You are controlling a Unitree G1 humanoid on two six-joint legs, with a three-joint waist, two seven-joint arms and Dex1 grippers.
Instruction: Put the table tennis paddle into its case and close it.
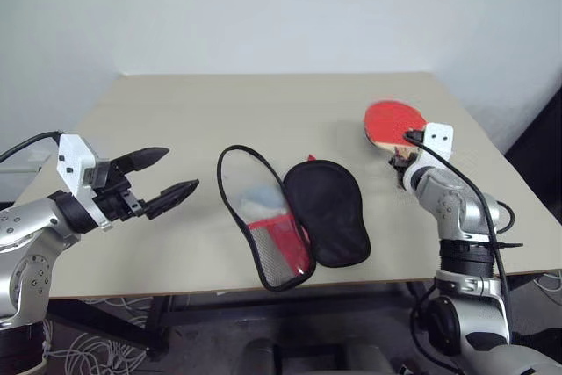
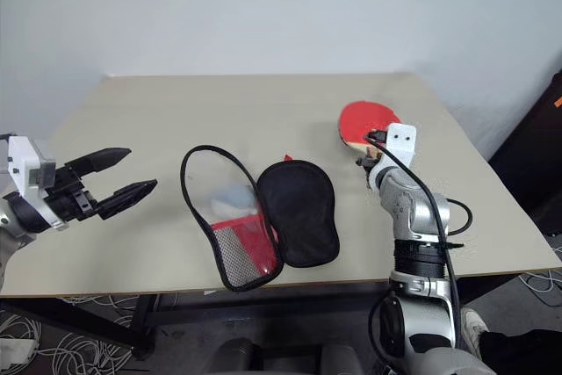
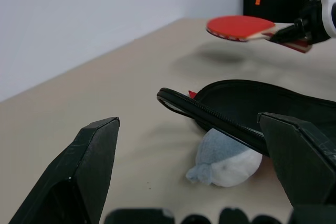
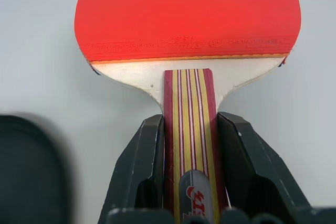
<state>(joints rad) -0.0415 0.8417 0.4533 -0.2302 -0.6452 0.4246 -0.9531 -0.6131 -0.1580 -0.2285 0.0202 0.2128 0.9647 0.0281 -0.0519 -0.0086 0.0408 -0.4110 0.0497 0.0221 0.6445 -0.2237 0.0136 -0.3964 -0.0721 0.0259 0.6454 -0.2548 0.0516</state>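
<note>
Right gripper (image 4: 190, 145) clamps paddle (image 4: 188, 19) handle, held above table for insertion; left gripper (image 1: 167, 175) spread wide near case (image 1: 294, 217), probably to steady it.

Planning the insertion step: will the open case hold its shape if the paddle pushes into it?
Probably not. The case looks like soft fabric lying flat and splayed open on the table, so it may slide or fold. Its zipper rim stands up a little, which might catch the paddle.
</note>
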